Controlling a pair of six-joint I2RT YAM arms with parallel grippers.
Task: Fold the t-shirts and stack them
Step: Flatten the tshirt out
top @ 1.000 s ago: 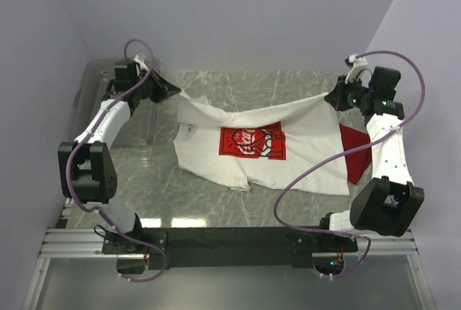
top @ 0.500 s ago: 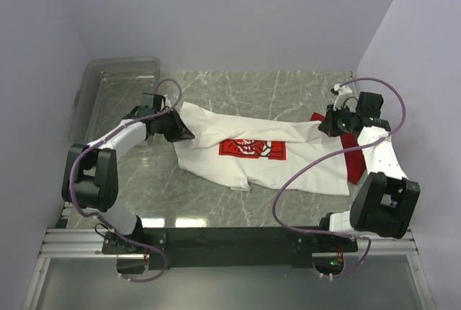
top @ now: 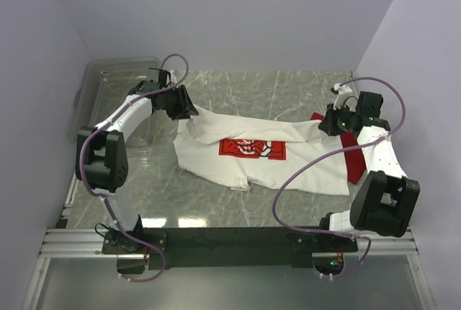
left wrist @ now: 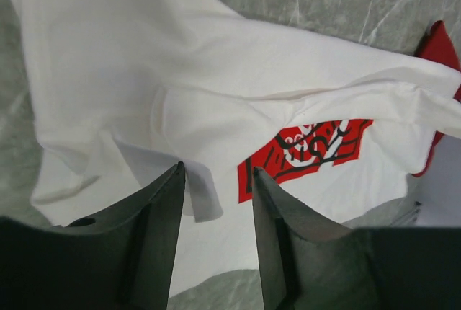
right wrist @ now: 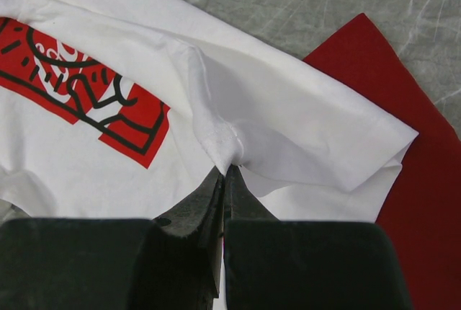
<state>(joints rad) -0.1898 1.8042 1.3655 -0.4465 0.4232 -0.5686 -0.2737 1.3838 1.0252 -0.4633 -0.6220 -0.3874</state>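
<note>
The white t-shirt point(top: 216, 160) lies on the marble table, its top part folded down over the red square print point(top: 252, 148). My left gripper point(top: 191, 112) hovers at the shirt's far left corner, open, with nothing between its fingers point(left wrist: 216, 169); the white cloth point(left wrist: 144, 72) lies below it. My right gripper point(top: 325, 127) is shut on a pinched fold of the white shirt point(right wrist: 288, 108) at its right shoulder point(right wrist: 225, 171). The red t-shirt point(top: 354, 157) lies flat at the right, partly under the white one, and shows in both wrist views point(right wrist: 403, 108) point(left wrist: 441, 43).
A clear plastic bin point(top: 115, 79) stands at the far left, just behind my left arm. Purple walls close in the left, back and right sides. The black rail with the arm bases point(top: 230, 241) runs along the near edge.
Both grippers brought the stretched top edge of the white shirt down over the print. The left gripper then opened, let go of its corner and drew back toward the far side.
</note>
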